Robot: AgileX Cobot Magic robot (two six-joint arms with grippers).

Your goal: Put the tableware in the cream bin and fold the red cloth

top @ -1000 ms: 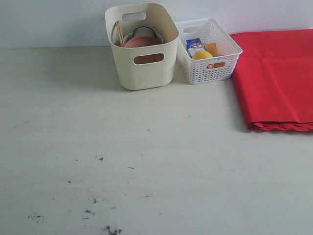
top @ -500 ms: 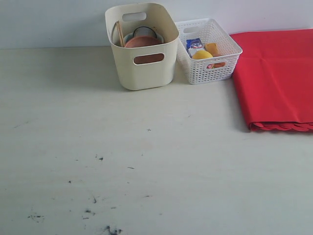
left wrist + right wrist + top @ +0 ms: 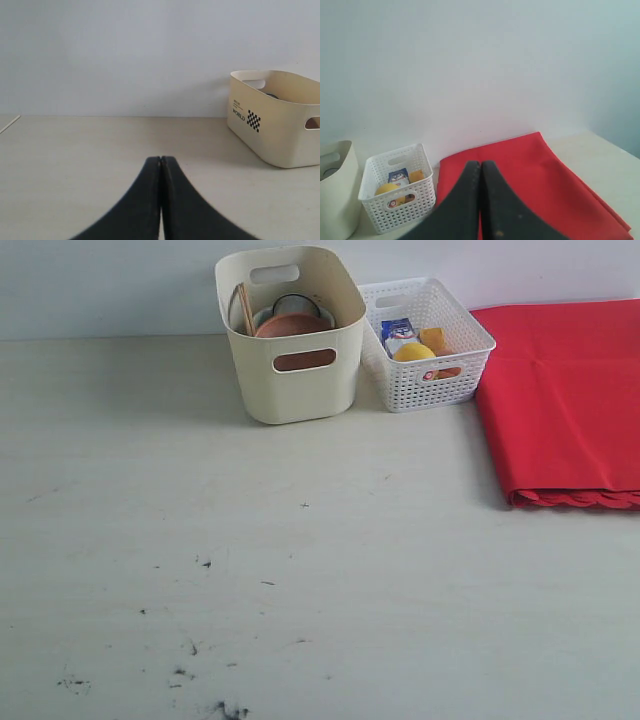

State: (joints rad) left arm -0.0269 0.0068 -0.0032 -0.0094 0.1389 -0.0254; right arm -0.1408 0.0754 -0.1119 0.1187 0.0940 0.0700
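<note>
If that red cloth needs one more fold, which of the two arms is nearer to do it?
Probably the right. The red cloth lies on that arm's side, and the right pincer, shut, points straight at it. From the left pincer, also shut, only the cream bin shows.

The bin [image 3: 290, 385] was cream, with a black checkerboard patch [image 3: 254, 120] on one side; the plate [image 3: 290, 326] in it, reddish brown. The lattice-walled basket [image 3: 410, 390] was white, the lemon [image 3: 413, 352] yellow, the carton [image 3: 397, 331] blue and white. The cloth [image 3: 570, 400] was bright red with scalloped edging. Dark scuffs [image 3: 228, 708] flecked the pale table [image 3: 400, 540].
</note>
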